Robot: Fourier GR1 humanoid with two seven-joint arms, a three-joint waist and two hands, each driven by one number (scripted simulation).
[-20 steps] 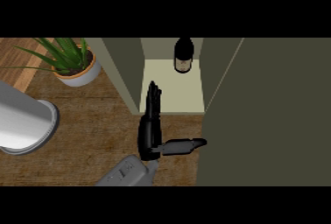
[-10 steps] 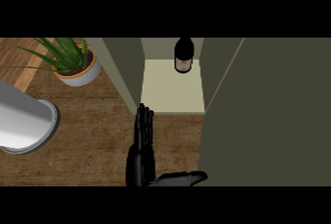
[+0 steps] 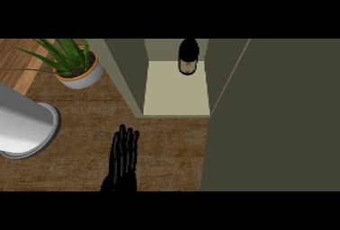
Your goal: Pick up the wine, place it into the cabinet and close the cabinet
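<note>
The wine stood upright on the pale shelf at the back of the open cabinet, clear of the side walls. One hand hovered low over the worktop in front of the cabinet, its fingers straight and together, holding nothing; which hand it was could not be told. The door hung open at the right. A glass bottle like this would likely be heavy, rigid, slippery and breakable, best gripped round the body below the neck
</note>
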